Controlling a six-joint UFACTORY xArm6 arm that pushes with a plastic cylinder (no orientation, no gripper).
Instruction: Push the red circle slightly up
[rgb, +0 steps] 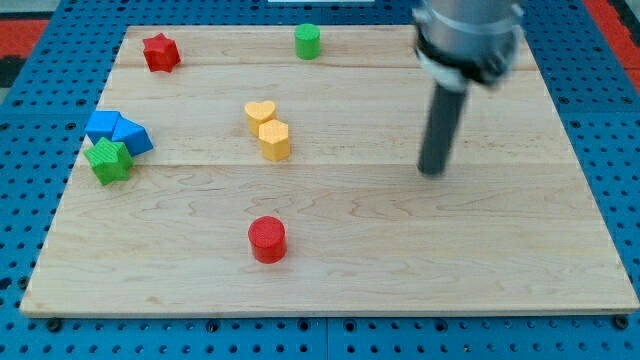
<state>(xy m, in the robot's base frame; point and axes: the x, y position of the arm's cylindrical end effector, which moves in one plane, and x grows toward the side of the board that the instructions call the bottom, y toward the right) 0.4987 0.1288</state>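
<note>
Red circle (267, 240) low on wood board (340, 290), left of centre, standing flat, short cylinder, plain red, nothing touching. Well apart from my tip (432, 172), which sits up and to view's right, on bare board, contacting no block. Plain rod, no jaws to spread or pinch. Yellow heart (260, 112) and yellow hexagon (274, 139) above circle, touching.

The red circle (267, 239) is sitting low on the worktop (400, 270), below the touching yellow heart (260, 112) and yellow hexagon (274, 140). My tip (432, 172) is standing well apart at their right. The blue blocks (118, 130) and green star (108, 160) are huddling at the view's left.
</note>
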